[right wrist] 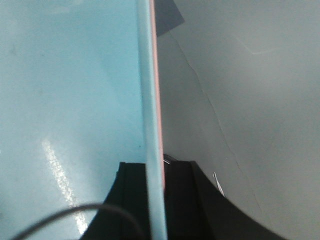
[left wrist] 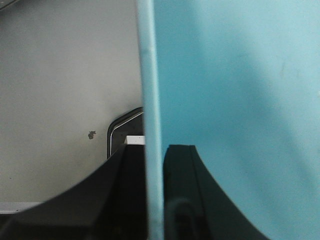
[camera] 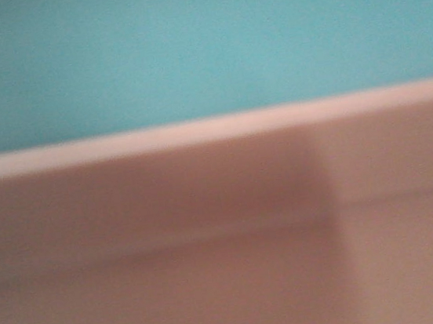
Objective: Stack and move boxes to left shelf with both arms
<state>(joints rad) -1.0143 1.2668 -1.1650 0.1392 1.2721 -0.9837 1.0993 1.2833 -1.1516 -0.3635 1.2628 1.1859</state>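
Left gripper (left wrist: 154, 200) and right gripper (right wrist: 156, 200) each clamp a rim of the sky-blue bin (left wrist: 235, 100), nested in the pink bin (camera: 211, 249). Risk: uneven arm motion twists the stack loose.

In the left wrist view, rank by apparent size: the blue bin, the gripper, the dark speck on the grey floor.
1. Blue bin, filling the right half, though very near the camera.
2. Left gripper, black fingers either side of the bin's wall.
3. Dark speck, tiny.
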